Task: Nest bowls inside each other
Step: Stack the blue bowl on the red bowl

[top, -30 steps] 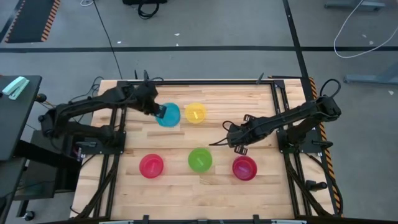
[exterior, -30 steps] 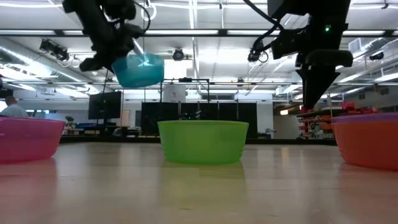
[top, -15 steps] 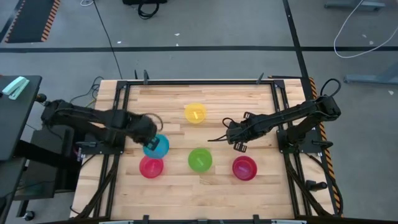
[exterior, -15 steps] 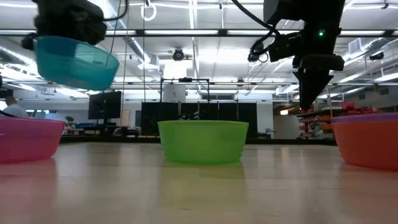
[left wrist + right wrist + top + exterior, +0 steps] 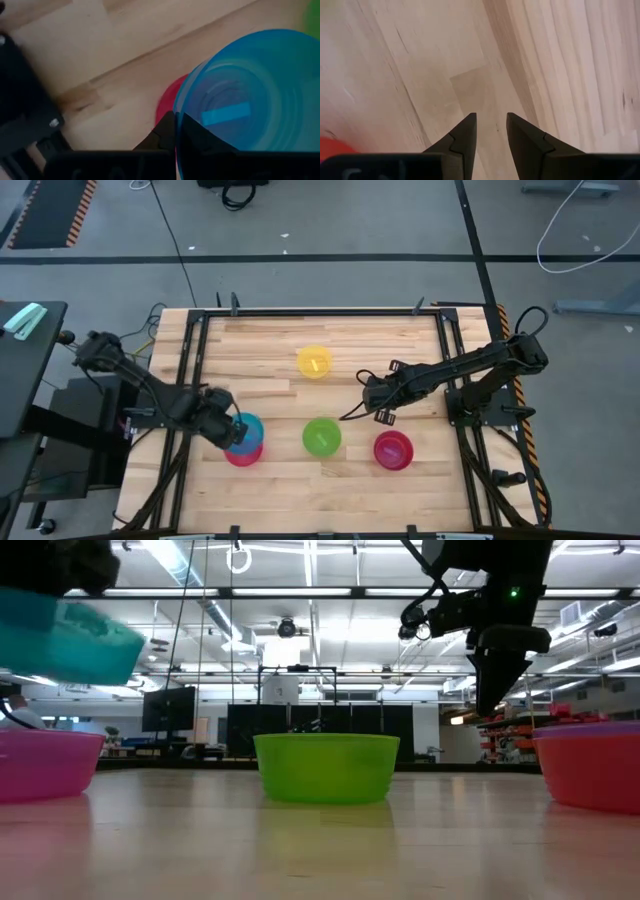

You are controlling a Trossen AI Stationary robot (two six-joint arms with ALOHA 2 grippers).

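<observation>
Left gripper (image 5: pixel 232 430) gripping blue bowl (image 5: pixel 247 430), above pink bowl (image 5: pixel 243 454)

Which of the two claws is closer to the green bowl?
Right. The right gripper hovers to the right of the green bowl. The left gripper is farther off, holding the blue bowl over the pink bowl.

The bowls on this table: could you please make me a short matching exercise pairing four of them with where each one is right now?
Things:
1. blue bowl
2. yellow bowl
3. green bowl
4. pink bowl

Places:
A. alone toward the far side of the table
B. on the table, partly hidden under another bowl
C. held in the air by the left gripper
D. in the middle of the near row, nothing over it

Pairs: 1-C, 2-A, 3-D, 4-B
</observation>
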